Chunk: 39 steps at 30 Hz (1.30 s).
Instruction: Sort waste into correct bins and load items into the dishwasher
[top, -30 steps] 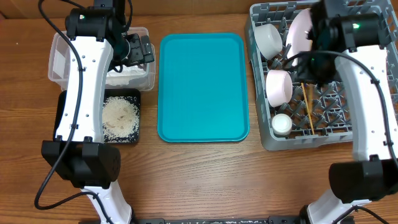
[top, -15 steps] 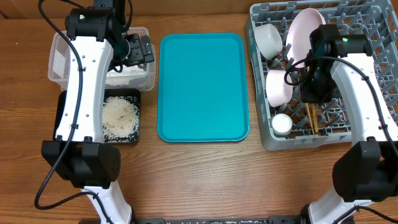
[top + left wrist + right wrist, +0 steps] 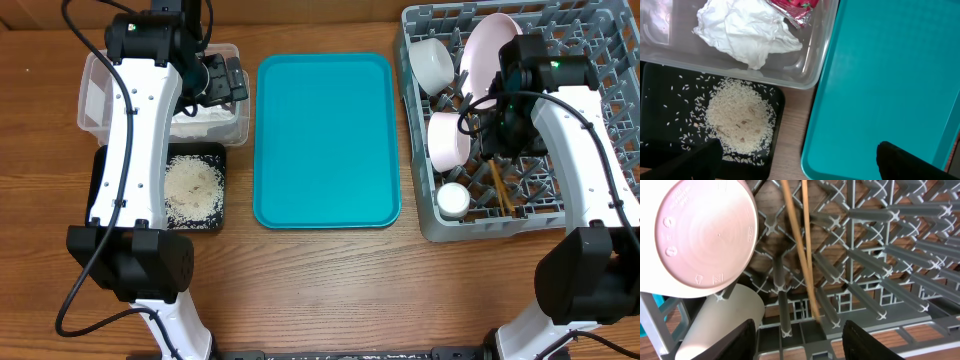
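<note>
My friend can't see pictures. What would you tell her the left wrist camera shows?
A clear tub holds a crumpled white napkin and a shiny red wrapper. Below it, a black tray holds a pile of rice, and a teal tray fills the right side. The left gripper shows at the bottom, open.

No word, brand or number can be read anywhere. The underside of the pale pink bowl (image 3: 705, 235), up and to the left of the right gripper (image 3: 800, 345), bears a curved line of raised lettering and a few small moulded symbols, all too blurred to make out. The red wrapper (image 3: 792, 6), in the clear tub (image 3: 805, 75) far ahead of the left gripper (image 3: 797, 165), shows printing that is equally illegible.
</note>
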Available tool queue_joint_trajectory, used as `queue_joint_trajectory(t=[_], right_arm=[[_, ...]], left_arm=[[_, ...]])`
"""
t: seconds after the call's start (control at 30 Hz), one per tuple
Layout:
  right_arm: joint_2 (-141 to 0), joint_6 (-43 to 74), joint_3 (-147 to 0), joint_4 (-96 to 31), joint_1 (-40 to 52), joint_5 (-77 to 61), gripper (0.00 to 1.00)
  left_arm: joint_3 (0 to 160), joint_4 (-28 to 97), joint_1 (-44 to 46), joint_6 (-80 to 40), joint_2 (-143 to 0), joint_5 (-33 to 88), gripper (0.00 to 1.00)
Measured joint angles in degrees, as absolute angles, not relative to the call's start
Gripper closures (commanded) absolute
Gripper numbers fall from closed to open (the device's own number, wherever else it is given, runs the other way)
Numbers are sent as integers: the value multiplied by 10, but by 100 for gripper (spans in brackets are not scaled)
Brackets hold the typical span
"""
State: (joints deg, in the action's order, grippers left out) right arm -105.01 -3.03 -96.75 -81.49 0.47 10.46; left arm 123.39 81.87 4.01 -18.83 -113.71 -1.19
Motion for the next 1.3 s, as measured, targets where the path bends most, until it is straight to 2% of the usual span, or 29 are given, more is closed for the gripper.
queue_joint_trajectory(t=[0.07,0.13,0.17,0.37,0.77,1.1,1.3], right_arm=[[-1050,-30,-968,-817,5,100,41],[-1050,-27,-974,-821,6,82,20],[-1050,-25,-983,-825,8,69,0],[-1044,-29,-1058,-829,40,-32,0],[-952,-30,-1102,-811,142,-198,0],[-925,-27,-1109,-928,139,-236,0],[-920,-27,-1109,-927,78,-237,0]], left_arm=[[1234,818,40,-188,-1137,-12,0],[1234,819,40,-188,-1137,-12,0],[1234,819,40,-189,-1137,-12,0],[1234,819,40,-189,-1137,-12,0],[1234,819,40,-188,-1137,-12,0],[1234,819,40,-188,-1137,-12,0],[1234,819,40,-189,-1137,-12,0]])
